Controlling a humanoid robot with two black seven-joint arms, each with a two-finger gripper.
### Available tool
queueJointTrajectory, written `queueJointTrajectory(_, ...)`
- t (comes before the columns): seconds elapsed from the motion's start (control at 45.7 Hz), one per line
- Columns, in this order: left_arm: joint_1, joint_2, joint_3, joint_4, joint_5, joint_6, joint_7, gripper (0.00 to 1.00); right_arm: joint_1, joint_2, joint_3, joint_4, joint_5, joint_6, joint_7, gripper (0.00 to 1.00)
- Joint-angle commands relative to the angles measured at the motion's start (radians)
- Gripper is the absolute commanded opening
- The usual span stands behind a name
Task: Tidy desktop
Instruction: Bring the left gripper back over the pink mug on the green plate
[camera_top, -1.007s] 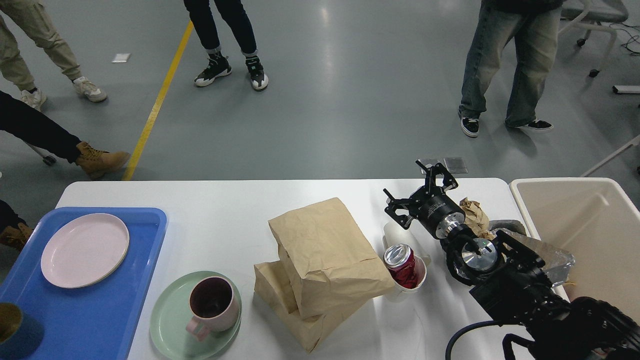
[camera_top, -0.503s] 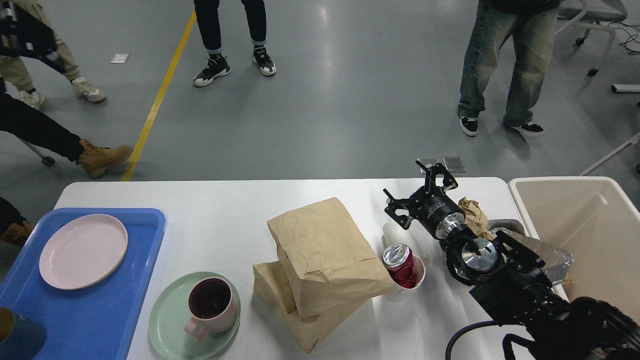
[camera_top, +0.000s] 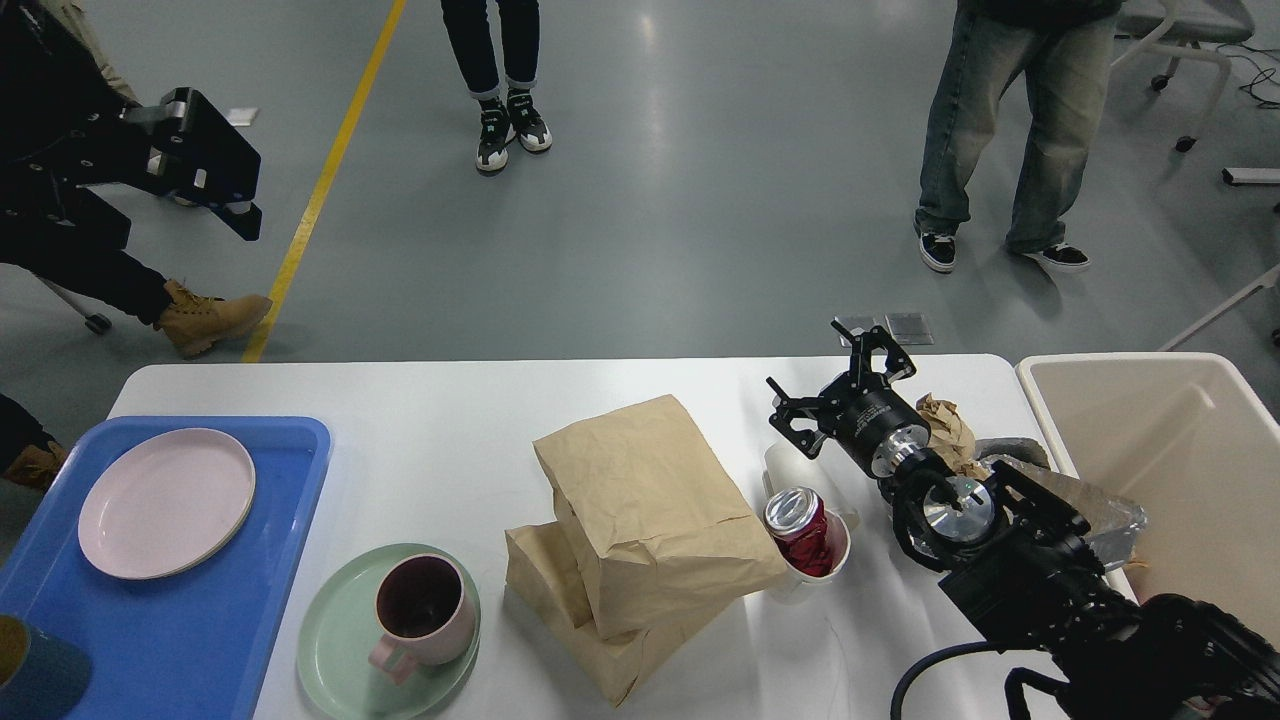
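Observation:
The white desktop (camera_top: 430, 420) carries two stacked brown paper bags (camera_top: 640, 510) at its middle. Just right of them a crushed red can (camera_top: 797, 518) sits inside a white cup (camera_top: 838, 560). My right gripper (camera_top: 836, 372) hovers open and empty over the far right of the table, behind the can and left of a crumpled brown paper ball (camera_top: 948, 428). My left gripper (camera_top: 215, 165) is raised at the upper left, off the table over the floor; its fingers cannot be told apart.
A blue tray (camera_top: 270, 520) at the left holds a pink plate (camera_top: 167, 502) and a dark cup (camera_top: 30, 680). A green plate (camera_top: 330, 650) bears a pink mug (camera_top: 420, 610). A beige bin (camera_top: 1170, 470) stands right, foil scrap (camera_top: 1110, 525) beside it. People stand beyond the table.
My left arm has come up into view at the upper left. The people on the floor shifted their feet. The right arm and the table's things have not moved.

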Motion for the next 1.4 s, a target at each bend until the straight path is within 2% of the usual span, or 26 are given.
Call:
queueJointTrajectory(0.0,-0.006,-0.011,-0.004,-0.002,-0.004,0.000,-0.002,0.89,0.000,0.001,0.000,0.000,0.000,0.000,0.000,1.00)
queueJointTrajectory(0.175,0.043,-0.031,-0.018,-0.017,-0.004,0.000,0.001,0.89,0.000,-0.001,0.000,0.000,0.000,0.000,0.000,1.00)
queueJointTrajectory(0.263,0.150,-0.004,-0.067,-0.020,0.013,0.000,0.021,0.87,0.000,0.001,0.000,0.000,0.000,0.000,0.000,1.00)
queueJointTrajectory(0.35,0.264,0.016,-0.127,-0.020,0.068,0.000,0.060,0.87,0.000,-0.001,-0.001,0.000,0.000,0.000,0.000,1.00)
queueJointTrajectory(0.372,0.325,0.019,-0.159,-0.020,0.100,0.000,0.073,0.87,0.000,0.001,-0.001,0.000,0.000,0.000,0.000,1.00)
queueJointTrajectory(0.547,0.537,0.024,-0.272,-0.016,0.227,0.000,0.103,0.87,0.000,-0.001,0.000,0.000,0.000,0.000,0.000,1.00)
queueJointTrajectory(0.679,0.692,0.025,-0.386,-0.008,0.315,0.024,0.149,0.87,0.000,0.001,-0.001,0.000,0.000,0.000,0.000,1.00)
queueJointTrajectory(0.876,0.821,0.021,-0.487,-0.004,0.415,0.110,0.233,0.87,0.000,0.001,-0.001,0.000,0.000,0.000,0.000,1.00)
queueJointTrajectory(1.072,0.905,0.001,-0.512,0.012,0.415,0.219,0.256,0.87,0.000,-0.001,0.000,0.000,0.000,0.000,0.000,1.00)
queueJointTrajectory(1.379,1.030,-0.008,-0.565,0.023,0.416,0.358,0.259,0.87,0.000,0.001,0.000,0.000,0.000,0.000,0.000,1.00)
